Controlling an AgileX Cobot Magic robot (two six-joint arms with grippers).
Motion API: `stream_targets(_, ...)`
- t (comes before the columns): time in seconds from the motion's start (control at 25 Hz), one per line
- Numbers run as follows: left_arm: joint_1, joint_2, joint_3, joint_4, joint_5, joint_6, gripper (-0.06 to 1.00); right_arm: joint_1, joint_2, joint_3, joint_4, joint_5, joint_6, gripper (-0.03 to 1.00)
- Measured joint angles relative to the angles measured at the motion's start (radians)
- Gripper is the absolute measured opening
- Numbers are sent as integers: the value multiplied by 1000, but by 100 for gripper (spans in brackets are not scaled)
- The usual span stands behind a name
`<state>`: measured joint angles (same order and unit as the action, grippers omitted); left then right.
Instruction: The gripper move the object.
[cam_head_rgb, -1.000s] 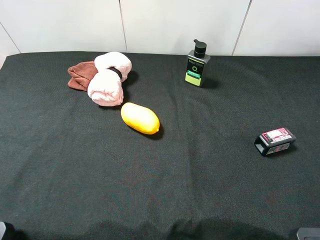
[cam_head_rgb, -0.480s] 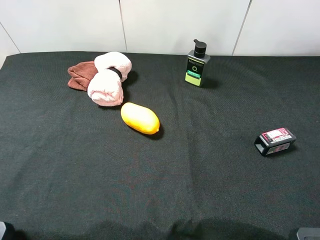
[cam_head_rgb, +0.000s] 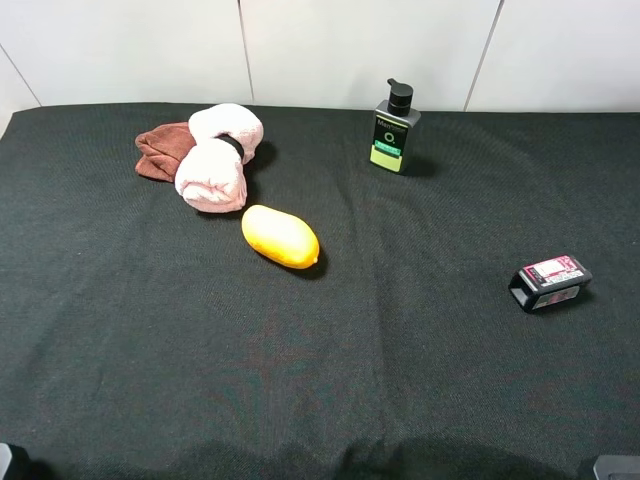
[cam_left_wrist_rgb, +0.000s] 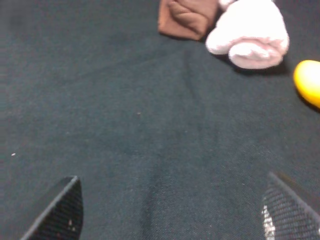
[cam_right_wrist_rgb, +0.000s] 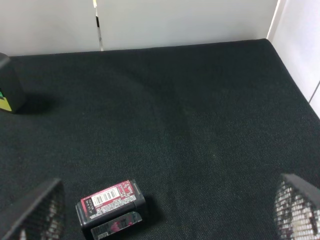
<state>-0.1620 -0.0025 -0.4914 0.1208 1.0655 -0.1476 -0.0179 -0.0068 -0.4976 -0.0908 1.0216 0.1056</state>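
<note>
Towel (cam_head_rgb: 218, 158) whole from overhead, cropped at left wrist.

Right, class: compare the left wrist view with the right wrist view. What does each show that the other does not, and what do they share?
Only the left wrist view shows the pale pink rolled towel, the reddish-brown folded cloth touching it, and part of a yellow fruit-shaped object at the picture's edge.

Only the right wrist view shows the small black box with a red barcode label, the edge of the pump bottle and the white wall panels.

Both show the black cloth table cover and an open, empty end effector: left, right.
</note>
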Motion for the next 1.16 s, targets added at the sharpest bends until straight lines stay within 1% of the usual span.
stream_targets(0.32,89,0,0,1,0,0,76,0,0,0,0,0,0,63)
stream_targets(0.6,137,0,0,1,0,0,76,0,0,0,0,0,0,63)
stream_targets(1.16,141,0,0,1,0,0,76,0,0,0,0,0,0,63)
